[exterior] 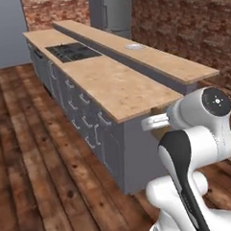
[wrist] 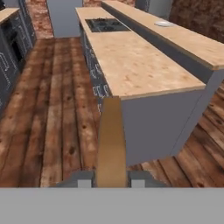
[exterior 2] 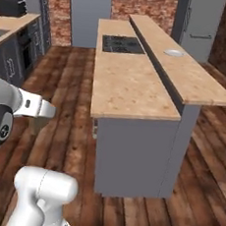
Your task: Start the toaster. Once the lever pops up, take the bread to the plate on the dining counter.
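My gripper (wrist: 112, 178) is shut on the bread (wrist: 111, 144), a brown slice seen edge-on and standing up between the fingers. It hangs over the wooden floor, short of the near end of the kitchen island. The plate (wrist: 163, 23) is small, round and white. It lies far down the dining counter (wrist: 192, 43), the raised butcher-block top along the island's right side. Both base views also show the plate (exterior: 134, 46) (exterior 2: 174, 53) on the dining counter (exterior: 177, 66) (exterior 2: 197, 84). The toaster is out of view.
A lower wooden island top (exterior 2: 127, 87) with a black cooktop (exterior 2: 123, 44) runs beside the dining counter. Grey cabinets and a black microwave (exterior 2: 10, 6) stand at the left. A steel fridge (exterior 2: 200, 25) is at the back. Open floor (wrist: 52, 109) lies left of the island.
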Motion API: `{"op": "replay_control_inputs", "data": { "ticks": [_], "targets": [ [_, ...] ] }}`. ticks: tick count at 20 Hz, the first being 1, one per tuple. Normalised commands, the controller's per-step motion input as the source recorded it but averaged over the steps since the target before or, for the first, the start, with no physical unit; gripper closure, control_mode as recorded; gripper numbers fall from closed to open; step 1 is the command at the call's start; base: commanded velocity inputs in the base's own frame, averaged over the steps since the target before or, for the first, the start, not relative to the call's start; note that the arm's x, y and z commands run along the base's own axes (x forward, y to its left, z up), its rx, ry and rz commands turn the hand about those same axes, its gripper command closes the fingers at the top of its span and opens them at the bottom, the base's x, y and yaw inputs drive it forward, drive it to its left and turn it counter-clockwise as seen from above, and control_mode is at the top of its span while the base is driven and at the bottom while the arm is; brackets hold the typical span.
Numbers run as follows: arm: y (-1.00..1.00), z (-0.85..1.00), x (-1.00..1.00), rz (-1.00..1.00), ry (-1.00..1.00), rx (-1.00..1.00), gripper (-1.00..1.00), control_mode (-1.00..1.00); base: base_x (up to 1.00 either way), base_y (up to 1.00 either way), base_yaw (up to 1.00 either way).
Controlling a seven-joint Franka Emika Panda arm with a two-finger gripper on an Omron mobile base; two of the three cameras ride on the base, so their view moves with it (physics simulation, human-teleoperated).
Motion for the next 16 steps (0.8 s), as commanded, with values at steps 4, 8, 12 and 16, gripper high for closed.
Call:
{"op": "replay_control_inputs", "data": {
  "ticks": [4,8,12,16],
  "targets": [
    [0.00,0.00,0.00,0.00,0.00,0.00,1.00,1.00,0.12,-0.94,-0.31],
    [0.00,0.00,0.00,0.00,0.00,0.00,1.00,1.00,0.33,-0.93,-0.11],
    [0.00,0.00,0.00,0.00,0.00,0.00,1.00,1.00,0.45,-0.96,0.00],
    [0.00,0.00,0.00,0.00,0.00,0.00,1.00,1.00,0.74,-0.75,0.00]
  ]
}}
